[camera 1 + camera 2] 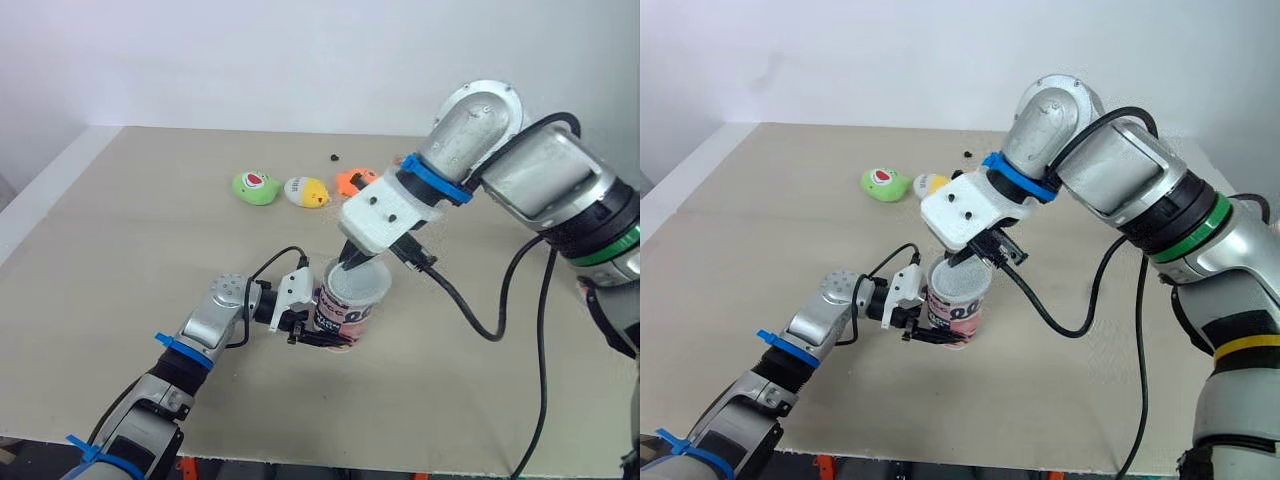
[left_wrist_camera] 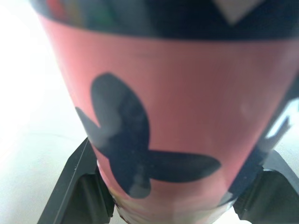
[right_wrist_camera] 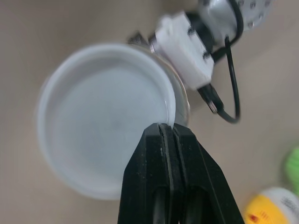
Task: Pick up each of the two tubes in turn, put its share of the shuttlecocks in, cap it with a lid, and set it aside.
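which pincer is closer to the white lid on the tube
Right. The right pincer pinches the lid at its rim, on top of the tube; the left pincer grips the tube lower down its side, below the lid.

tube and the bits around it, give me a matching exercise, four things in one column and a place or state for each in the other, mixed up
1 tube
2 lid
3 green toy
4 right gripper

a shut on the lid's rim
b at the table's far side, next to the yellow toy
c upright, gripped by the left gripper
d white, at the tube's top

Pairs: 1-c, 2-d, 3-b, 4-a
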`<state>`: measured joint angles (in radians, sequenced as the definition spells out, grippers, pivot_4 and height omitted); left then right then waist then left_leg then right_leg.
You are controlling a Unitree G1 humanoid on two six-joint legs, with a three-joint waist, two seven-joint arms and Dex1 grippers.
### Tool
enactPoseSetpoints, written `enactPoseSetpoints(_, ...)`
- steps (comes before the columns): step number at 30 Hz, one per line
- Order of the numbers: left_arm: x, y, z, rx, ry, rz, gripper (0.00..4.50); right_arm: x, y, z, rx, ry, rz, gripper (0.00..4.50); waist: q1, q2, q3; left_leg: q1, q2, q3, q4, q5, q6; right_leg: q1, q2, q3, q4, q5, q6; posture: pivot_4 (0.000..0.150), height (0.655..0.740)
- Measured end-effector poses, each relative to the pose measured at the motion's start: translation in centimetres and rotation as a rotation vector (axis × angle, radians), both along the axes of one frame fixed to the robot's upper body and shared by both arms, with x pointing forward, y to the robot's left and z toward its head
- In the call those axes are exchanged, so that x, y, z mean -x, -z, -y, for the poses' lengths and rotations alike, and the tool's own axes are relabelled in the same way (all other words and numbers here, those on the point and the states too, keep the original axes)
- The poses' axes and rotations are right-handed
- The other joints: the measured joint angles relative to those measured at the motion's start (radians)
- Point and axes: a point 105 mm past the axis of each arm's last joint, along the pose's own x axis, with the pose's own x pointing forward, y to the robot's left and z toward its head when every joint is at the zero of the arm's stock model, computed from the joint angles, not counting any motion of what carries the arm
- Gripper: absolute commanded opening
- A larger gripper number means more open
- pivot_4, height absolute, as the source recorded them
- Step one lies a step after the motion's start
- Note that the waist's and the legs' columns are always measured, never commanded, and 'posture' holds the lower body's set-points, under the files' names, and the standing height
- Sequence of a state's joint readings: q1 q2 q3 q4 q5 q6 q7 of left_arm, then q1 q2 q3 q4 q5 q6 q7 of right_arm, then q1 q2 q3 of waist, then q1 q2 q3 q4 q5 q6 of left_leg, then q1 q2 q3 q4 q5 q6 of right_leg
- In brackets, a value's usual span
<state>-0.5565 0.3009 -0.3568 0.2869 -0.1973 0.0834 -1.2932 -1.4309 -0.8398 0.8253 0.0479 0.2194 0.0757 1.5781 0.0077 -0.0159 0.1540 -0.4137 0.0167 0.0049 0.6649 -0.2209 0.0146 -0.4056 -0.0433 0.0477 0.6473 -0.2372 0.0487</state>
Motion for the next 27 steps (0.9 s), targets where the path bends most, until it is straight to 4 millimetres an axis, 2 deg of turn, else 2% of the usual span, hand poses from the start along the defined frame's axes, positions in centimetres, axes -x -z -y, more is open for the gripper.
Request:
enactPoseSetpoints(11, -0.2, 0.1, -0.4, -0.007, -0.031, -0.009, 2.58, -0.5, 0.0, -0.4, -0.01, -0.013, 0.047, 0.08, -0.002, -0.002, -0.001, 0.007, 0.007, 0.004, -0.002, 0.0, 0.0, 0.002, 0.0, -0.001, 0.0, 0.004, -0.006, 0.15, 0.74)
enactPoseSetpoints(16, 0.0, 0.0, -0.4, -0.012, -0.018, 0.0, 2.58, -0.5, -1.8, -0.3, -0.119, 0.055, 0.001, 0.08, 0.0, -0.002, -0.001, 0.006, 0.008, 0.007, -0.005, 0.0, 0.0, 0.0, -0.001, -0.001, 0.0, 0.005, -0.008, 0.15, 0.74)
enactPoseSetpoints(22, 0.4, -0.2, -0.4, -0.012, 0.011, 0.006, 2.58, 0.0, -2.5, 0.0, -0.178, 0.096, -0.065, 0.08, 0.0, -0.002, -0.001, 0.002, 0.004, 0.01, -0.009, 0.0, 0.0, -0.001, -0.003, 0.0, -0.001, 0.003, -0.009, 0.15, 0.74)
enactPoseSetpoints(27, 0.3, -0.2, -0.4, -0.013, 0.011, 0.008, 2.58, 0.6, -1.5, 0.3, -0.158, 0.088, -0.077, 0.08, 0.0, -0.003, -0.001, 0.002, 0.004, 0.01, -0.009, 0.0, 0.0, -0.001, -0.003, 0.0, -0.001, 0.002, -0.008, 0.15, 0.74)
